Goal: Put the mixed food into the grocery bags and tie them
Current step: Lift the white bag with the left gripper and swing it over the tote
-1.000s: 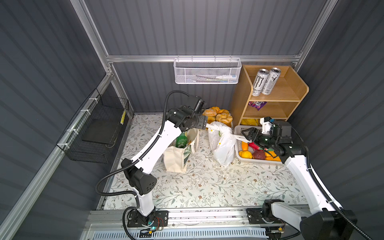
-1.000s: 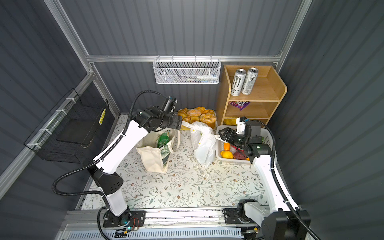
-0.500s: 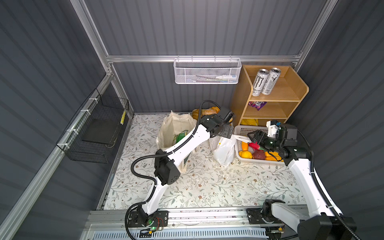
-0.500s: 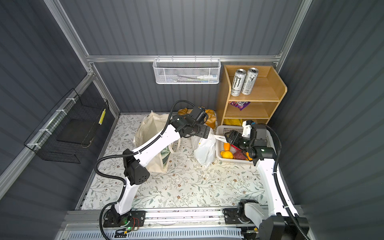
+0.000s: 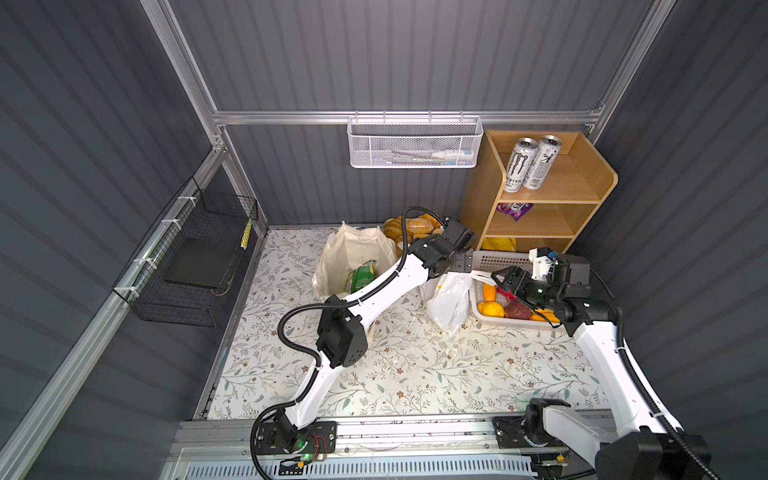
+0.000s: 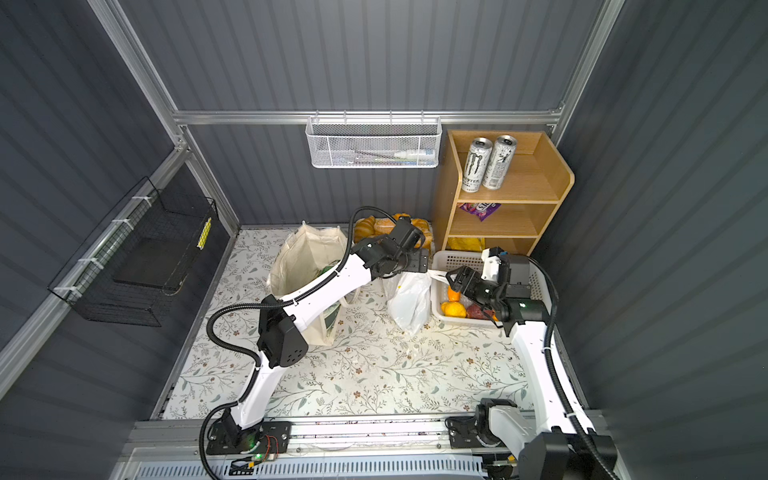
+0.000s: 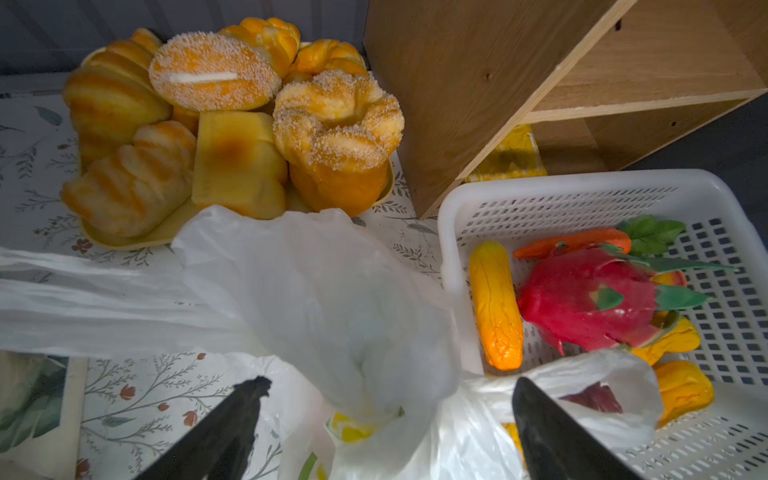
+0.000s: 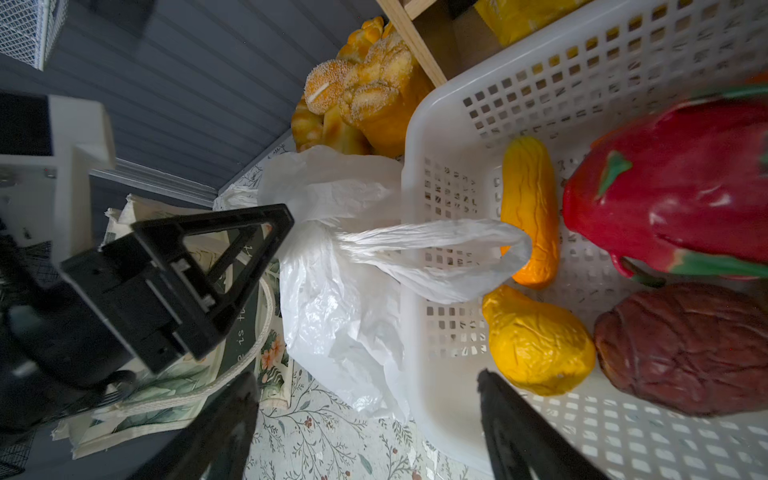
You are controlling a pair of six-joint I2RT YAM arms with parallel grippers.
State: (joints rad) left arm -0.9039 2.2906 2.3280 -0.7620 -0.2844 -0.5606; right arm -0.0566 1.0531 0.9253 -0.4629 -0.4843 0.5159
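While both arms reach toward the back right of the counter (image 5: 415,365), the white plastic bag (image 5: 446,299) stands between the canvas tote (image 5: 353,249) and the white basket (image 5: 494,259), pressed against the basket's wall. The left fingers (image 7: 224,436) are spread wide with nothing clamped. From the left wrist view the bag's bunched neck sits in the gap between them, and I cannot tell whether either finger touches the film. One loop handle (image 8: 436,237) of the bag drapes over the basket's rim and lies slack inside, just beside a yellow-orange toy piece (image 8: 530,208). The right fingers (image 8: 519,436) are also wide apart and empty, poised over the basket's wall, with the loop beyond their tips and apart from them. Also in the basket lie a red dragon fruit (image 8: 673,187), a yellow piece (image 8: 536,345) and a dark red-brown piece (image 8: 685,345). Inside the tote rests a green packet (image 5: 363,274). Just behind the bag sit the bread rolls (image 7: 208,124), next to the wooden shelf (image 5: 582,183).
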